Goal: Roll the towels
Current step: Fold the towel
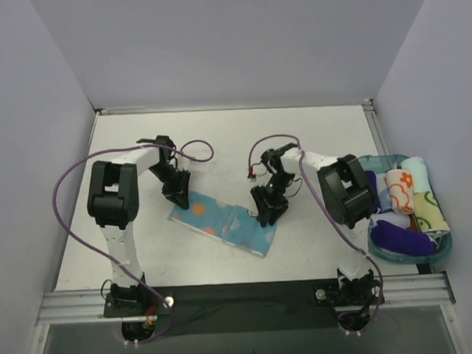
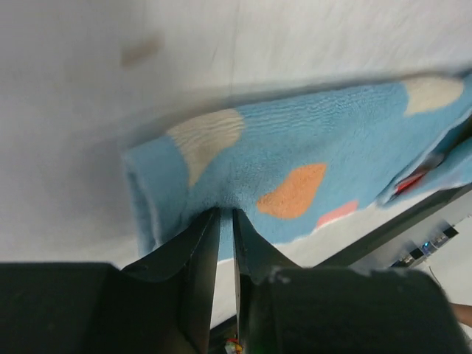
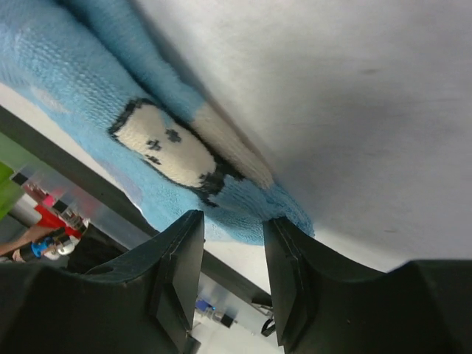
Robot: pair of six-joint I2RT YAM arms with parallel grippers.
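Black left fingers (image 2: 215, 223), one pair: nearly closed, over the light blue towel (image 2: 295, 151) at its left end.

Black right fingers (image 3: 192, 230), one pair: part-open, with a clear gap between them. The towel's opposite edge lies at their tips; it does not look clamped.

Light blue towel, one: dotted orange and cream and bearing one small panda-face print. It lies flat and unrolled on the counter (image 1: 218, 135), stretched between the two arms.

Teal basket (image 1: 412, 258), one: at the counter's right edge, well apart from the towel. It holds rolled cloths, including one white towel with orange prints (image 1: 399, 189) and one purple cloth (image 1: 403, 239) at the front. The full count is unclear, as the right arm hides part of the basket.
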